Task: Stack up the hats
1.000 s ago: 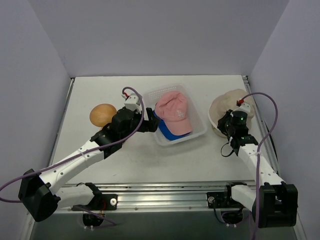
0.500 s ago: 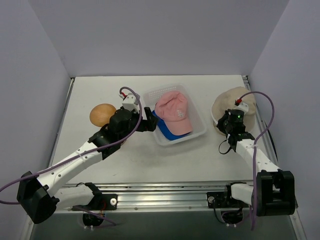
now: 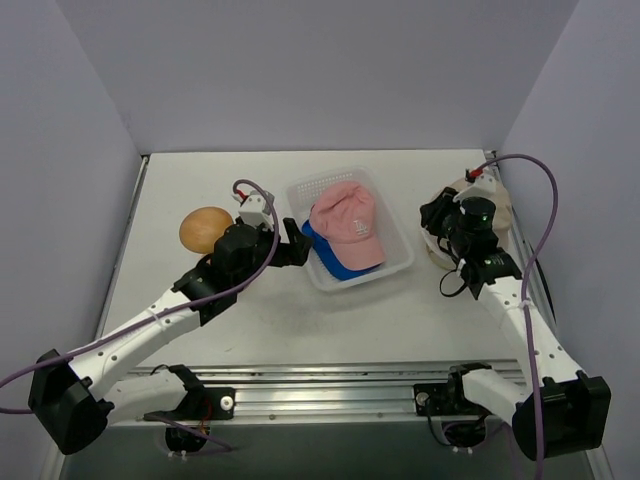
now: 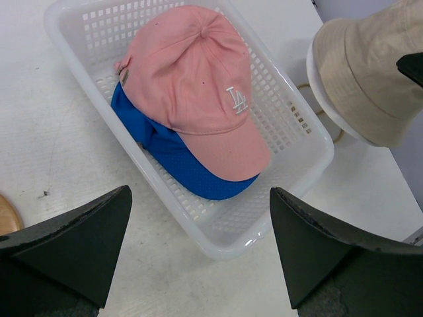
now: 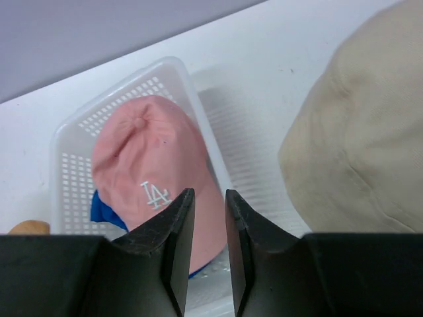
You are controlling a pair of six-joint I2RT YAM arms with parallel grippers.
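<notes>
A pink baseball cap (image 3: 345,225) lies on a bright blue cap (image 3: 338,265) inside the clear lattice basket (image 3: 400,262). A beige bucket hat (image 3: 497,205) sits at the right on a whitish hat, whose rim (image 4: 316,79) shows under it. My left gripper (image 3: 300,245) is open and empty, just left of the basket's near corner (image 4: 200,218). My right gripper (image 3: 435,215) hovers at the beige hat's left edge. Its jaws are nearly together with nothing between them (image 5: 210,195). The pink cap (image 5: 152,158) and beige hat (image 5: 357,145) also show in the right wrist view.
A smooth orange-brown dome (image 3: 205,228) sits on the white table to the left of my left arm. Grey walls enclose the table on three sides. A metal rail (image 3: 330,385) runs along the near edge.
My right gripper has risen and moved toward the far wall and slightly left. My left gripper has drawn slightly back and left.
</notes>
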